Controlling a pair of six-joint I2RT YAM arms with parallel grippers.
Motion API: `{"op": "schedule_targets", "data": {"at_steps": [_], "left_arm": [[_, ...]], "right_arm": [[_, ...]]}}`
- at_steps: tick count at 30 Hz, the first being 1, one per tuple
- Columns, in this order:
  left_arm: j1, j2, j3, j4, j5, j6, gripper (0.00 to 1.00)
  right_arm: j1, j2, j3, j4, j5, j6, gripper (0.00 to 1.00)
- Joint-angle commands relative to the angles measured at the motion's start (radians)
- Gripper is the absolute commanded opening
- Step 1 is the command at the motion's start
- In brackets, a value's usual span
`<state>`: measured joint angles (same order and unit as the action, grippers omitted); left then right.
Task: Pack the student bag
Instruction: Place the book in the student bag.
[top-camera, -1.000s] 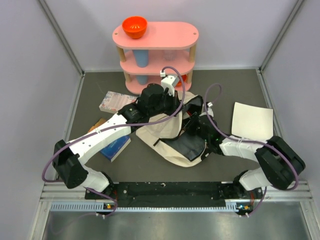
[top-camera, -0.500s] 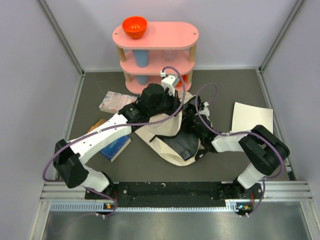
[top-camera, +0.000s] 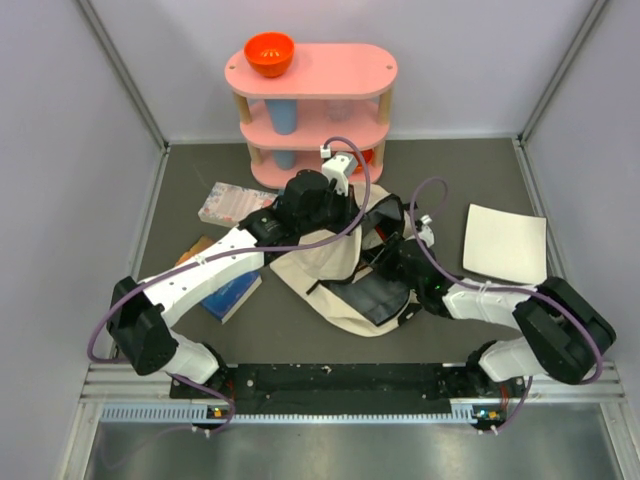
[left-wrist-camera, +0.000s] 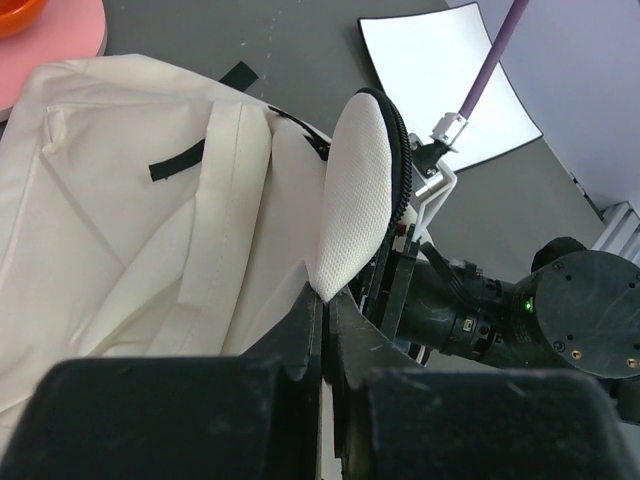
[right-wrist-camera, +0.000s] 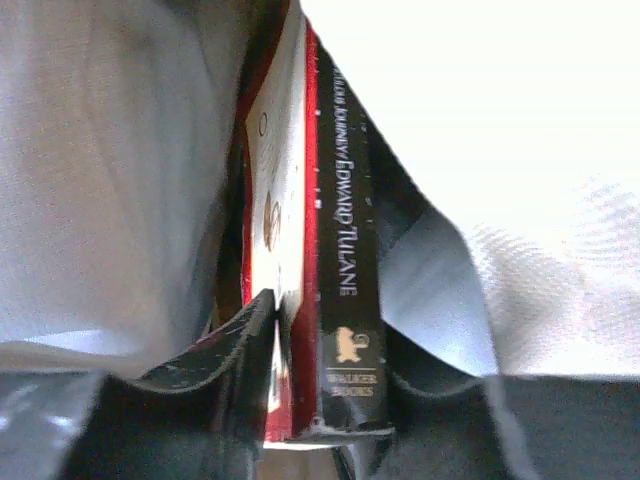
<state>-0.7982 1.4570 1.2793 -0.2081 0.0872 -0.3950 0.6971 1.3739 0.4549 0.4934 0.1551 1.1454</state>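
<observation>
Observed from the near edge of the table (top-camera: 470, 170):

1. The student bag (top-camera: 330, 270) lies slumped at the middle of the dark table, between the two arms, mouth open, dark lining showing on its near side.

2. Left pincer (left-wrist-camera: 325, 330): pressed together on the bag's own cloth. It pinches the lower edge of a white mesh panel (left-wrist-camera: 358, 190) rimmed with black zipper and holds that panel upright above the cream body of the bag.

3. Right pincer (right-wrist-camera: 325, 335): down inside the bag, pale cloth on both sides of it. A book (right-wrist-camera: 345, 220) with a black spine and a red-edged cover stands on edge between its two fingers. The fingers stand apart, one on each face of the book. Whether they clamp it or merely flank it I cannot tell.

4. Surroundings: a pink tiered shelf (top-camera: 310, 70) at the far side carries an orange bowl (top-camera: 269, 53) on top and a blue cup (top-camera: 283, 117) one tier down. A flat white sheet (top-camera: 505, 243) lies right of the bag, apart from it. Left of the bag, partly under the left arm, lie a patterned pink item (top-camera: 232, 202) and a blue book (top-camera: 232, 292)
</observation>
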Motion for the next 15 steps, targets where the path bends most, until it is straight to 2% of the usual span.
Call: {"op": "schedule_targets", "data": {"at_steps": [1,2,3,4,5,7,10,11,13,15], "left_arm": [[0.008,-0.030,0.006,0.122,0.002,-0.008,0.00],[0.010,-0.029,0.005,0.122,0.005,-0.008,0.00],[0.008,-0.029,0.003,0.121,0.008,-0.010,0.00],[0.010,-0.030,0.002,0.122,0.008,-0.010,0.00],[0.008,-0.030,0.002,0.122,0.005,-0.008,0.00],[0.010,-0.032,0.000,0.122,0.005,-0.008,0.00],[0.010,-0.029,-0.003,0.127,0.009,-0.010,0.00],[0.010,-0.029,-0.005,0.130,0.011,-0.011,0.00],[0.010,-0.027,-0.014,0.150,0.028,-0.011,0.00],[0.010,-0.023,-0.018,0.157,0.040,-0.013,0.00]], "right_arm": [[0.007,-0.045,0.002,-0.041,0.014,0.011,0.28],[0.007,-0.052,0.001,-0.038,0.011,0.008,0.23],[0.008,-0.061,0.001,-0.035,0.006,0.005,0.23],[0.008,-0.065,0.001,-0.029,0.004,0.002,0.25],[0.008,-0.070,0.001,-0.038,0.001,-0.004,0.38],[0.007,-0.090,0.008,-0.099,-0.002,-0.001,0.51],[0.007,-0.130,-0.030,-0.087,-0.006,0.014,0.52],[0.008,-0.140,-0.042,-0.079,-0.006,0.019,0.42],[0.008,-0.159,-0.067,-0.079,0.001,0.033,0.31],[0.008,-0.162,-0.071,-0.079,0.015,0.039,0.05]]}}
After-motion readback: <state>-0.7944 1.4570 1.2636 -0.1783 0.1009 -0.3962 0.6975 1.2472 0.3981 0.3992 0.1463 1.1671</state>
